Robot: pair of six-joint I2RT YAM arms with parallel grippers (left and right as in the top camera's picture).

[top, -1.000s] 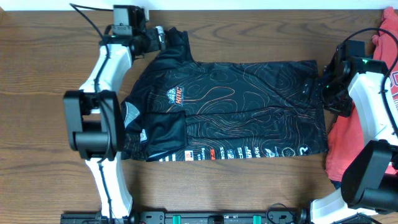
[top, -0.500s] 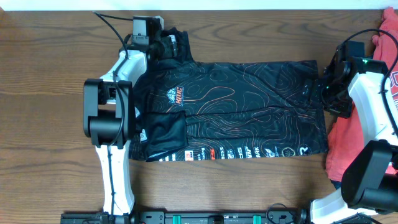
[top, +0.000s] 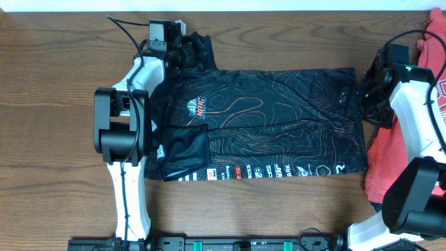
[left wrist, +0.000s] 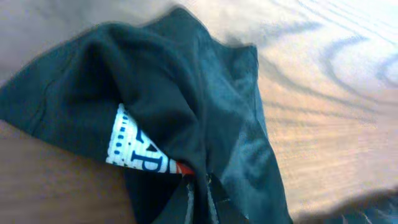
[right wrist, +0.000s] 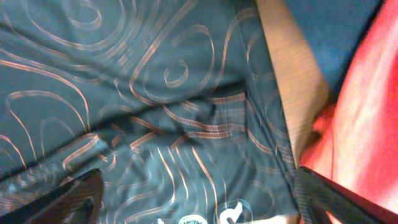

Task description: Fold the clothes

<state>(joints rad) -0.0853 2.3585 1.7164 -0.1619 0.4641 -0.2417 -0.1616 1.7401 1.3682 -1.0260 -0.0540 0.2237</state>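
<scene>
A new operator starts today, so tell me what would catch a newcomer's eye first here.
A black sports jersey with thin orange contour lines lies spread across the middle of the brown wooden table. The left arm's fingers are shut on its bunched sleeve at the far left corner; the right arm's fingers stand open over its right edge. A red cloth heap lies at the table's right side.

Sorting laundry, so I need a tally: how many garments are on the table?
3 that I can make out: the black jersey, spread flat in the middle, a red garment bunched at the right edge, and a blue one beside it. More may lie hidden under the red one or out of frame.
</scene>
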